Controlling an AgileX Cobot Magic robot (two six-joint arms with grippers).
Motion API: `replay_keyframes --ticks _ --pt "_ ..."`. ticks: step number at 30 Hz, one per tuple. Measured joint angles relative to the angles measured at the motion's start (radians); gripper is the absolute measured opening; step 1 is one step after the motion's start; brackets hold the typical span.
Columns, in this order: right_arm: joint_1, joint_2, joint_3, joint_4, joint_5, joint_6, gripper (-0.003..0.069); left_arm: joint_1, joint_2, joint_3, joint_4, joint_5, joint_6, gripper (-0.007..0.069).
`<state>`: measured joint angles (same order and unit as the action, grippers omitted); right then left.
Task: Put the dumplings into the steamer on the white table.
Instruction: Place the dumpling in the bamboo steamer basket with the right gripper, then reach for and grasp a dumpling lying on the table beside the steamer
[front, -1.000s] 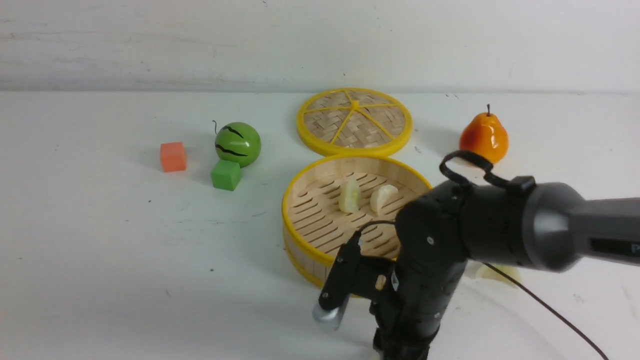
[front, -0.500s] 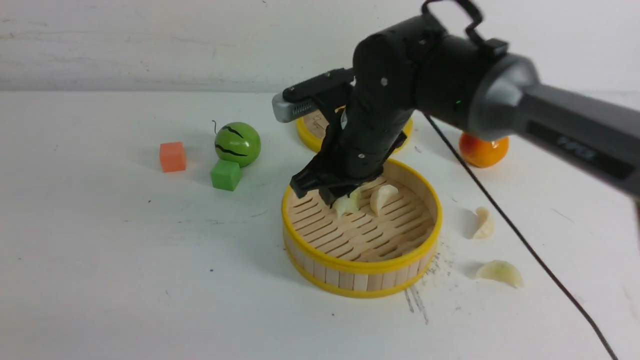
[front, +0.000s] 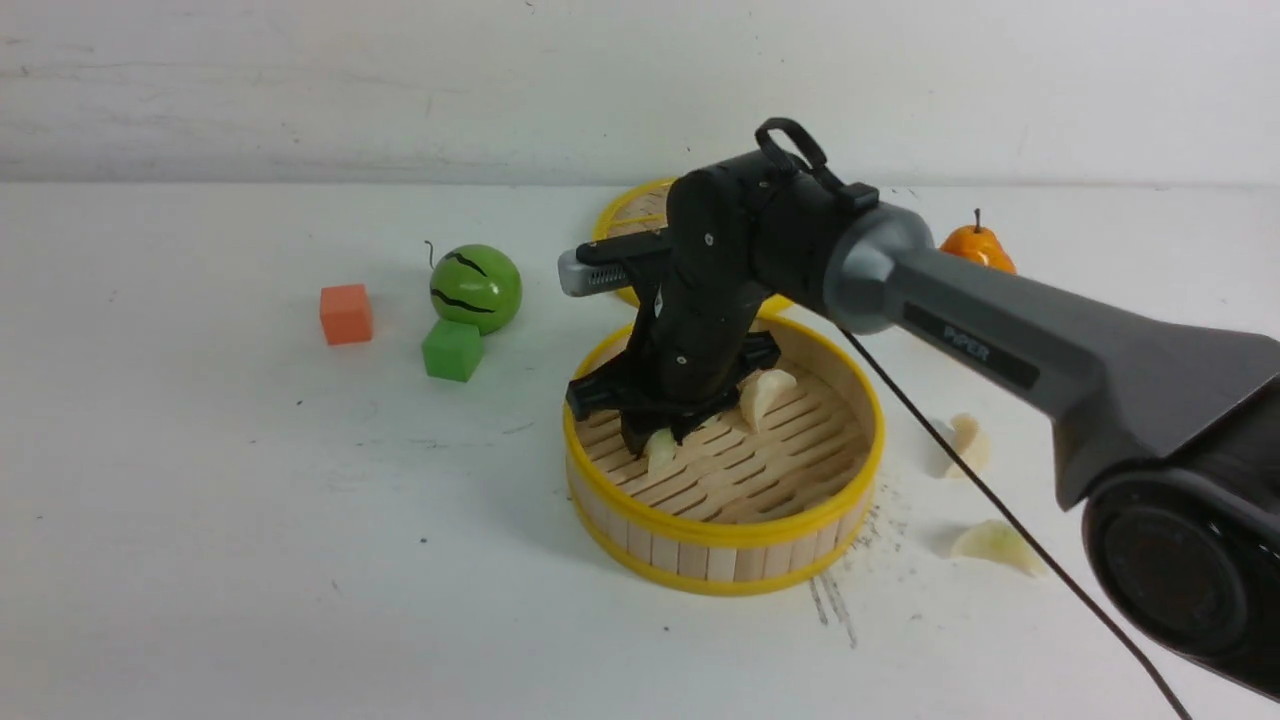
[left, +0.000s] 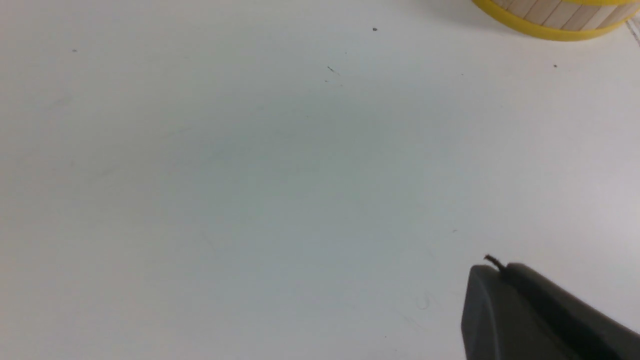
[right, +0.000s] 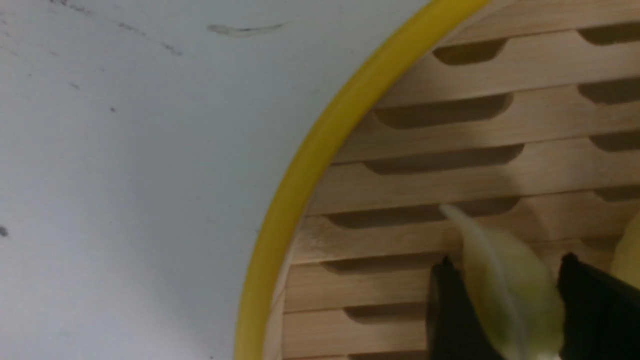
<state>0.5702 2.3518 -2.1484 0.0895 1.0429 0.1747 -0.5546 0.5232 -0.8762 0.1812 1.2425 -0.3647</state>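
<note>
Scuffed white table (front: 200, 520) under steamer (front: 720, 540), pale wall (front: 300, 80) behind

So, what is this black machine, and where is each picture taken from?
It is a two-armed robot. The wide picture looks forward from between the arms; the other two come from cameras on its wrists. The right gripper reaches into the steamer with a greenish dumpling between its fingers; gripped or released, I cannot tell. A second dumpling lies inside; two other dumplings lie on the white table. The left gripper is shut over the table. Also there: lid, pear, toy watermelon, green cube, orange cube.
</note>
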Motion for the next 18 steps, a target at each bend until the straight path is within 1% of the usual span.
replay_keyframes --ticks 1,2,3,6,9,13,16,18 --pt "0.000 0.000 -0.014 0.000 0.016 -0.001 0.0367 0.000 0.000 0.000 0.003 0.000 0.001 -0.0014" --pt "0.000 -0.007 -0.055 0.000 0.076 -0.015 0.0420 0.000 0.000 0.000 0.011 0.000 0.001 -0.0014" --pt "0.000 -0.014 -0.081 -0.001 0.122 -0.037 0.0448 0.000 0.000 0.000 0.015 0.000 0.001 -0.0014" --pt "-0.001 -0.074 -0.120 -0.014 0.187 -0.112 0.0497 0.000 0.000 0.000 0.020 0.000 0.001 -0.0014" --pt "-0.015 -0.179 -0.081 -0.031 0.197 -0.145 0.0507 0.000 0.000 0.000 0.021 -0.001 0.001 -0.0014" --pt "-0.072 -0.327 0.094 -0.065 0.196 -0.158 0.0504 0.000 0.000 0.000 0.021 -0.007 0.002 -0.0014" --pt "-0.162 -0.417 0.312 -0.095 0.196 -0.154 0.0496 0.000 0.000 0.000 0.021 -0.012 0.003 -0.0014" --pt "-0.222 -0.460 0.452 -0.098 0.173 -0.118 0.0489 0.000 0.000 0.000 0.021 -0.019 0.003 -0.0014"
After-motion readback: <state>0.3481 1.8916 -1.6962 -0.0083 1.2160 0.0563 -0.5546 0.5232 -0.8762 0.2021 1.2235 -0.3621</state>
